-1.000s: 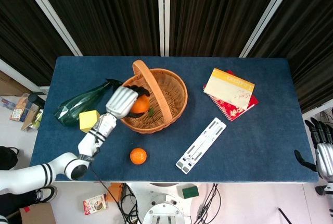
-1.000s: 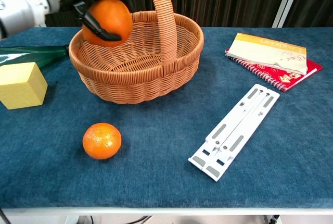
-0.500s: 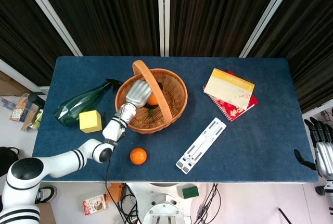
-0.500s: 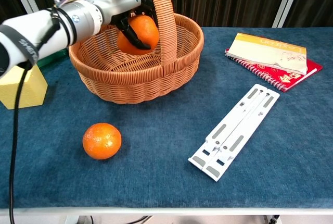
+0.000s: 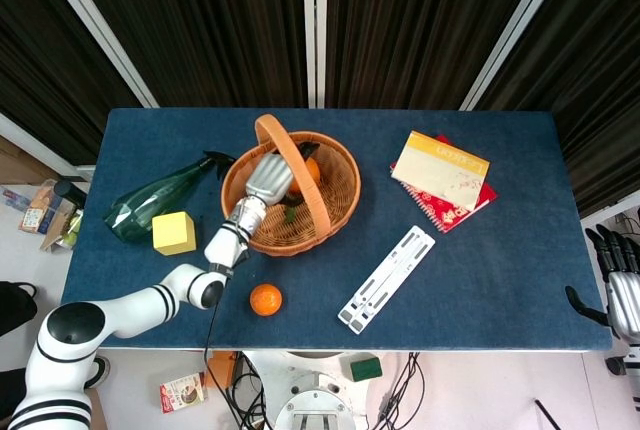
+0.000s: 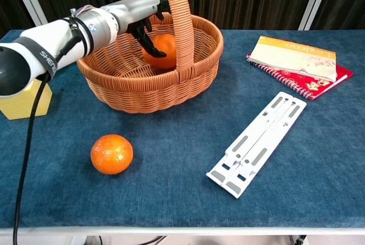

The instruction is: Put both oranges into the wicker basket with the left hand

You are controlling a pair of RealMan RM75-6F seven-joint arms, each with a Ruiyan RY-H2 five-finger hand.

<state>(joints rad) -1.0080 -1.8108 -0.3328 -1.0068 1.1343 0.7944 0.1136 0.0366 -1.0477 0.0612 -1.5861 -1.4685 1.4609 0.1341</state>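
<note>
One orange (image 6: 164, 48) lies inside the wicker basket (image 6: 211, 45) beside the tall handle, also showing as the orange (image 5: 313, 169) in the head view. My left hand (image 6: 134, 14) hovers over the basket's left half, dark fingers spread and curving by the orange's left side, no longer wrapped around it. From the head view the left hand (image 5: 267, 179) sits within the basket (image 5: 345, 185) rim. The second orange (image 6: 112, 154) rests on the blue cloth in front of the basket, apart from it, seen as the orange (image 5: 265, 299) from above. My right hand (image 5: 620, 290) hangs off the table's right edge, fingers straight, holding nothing.
A green bottle (image 5: 155, 200) and a yellow block (image 6: 23, 99) lie left of the basket under my left arm. A white folding bracket (image 6: 259, 142) lies to the right of the basket, with stacked notebooks (image 6: 296, 57) behind it.
The left hand carried the orange over the rim into the basket. The orange has dropped lower and rightward out of the fingers. The second orange and right hand stayed put.
</note>
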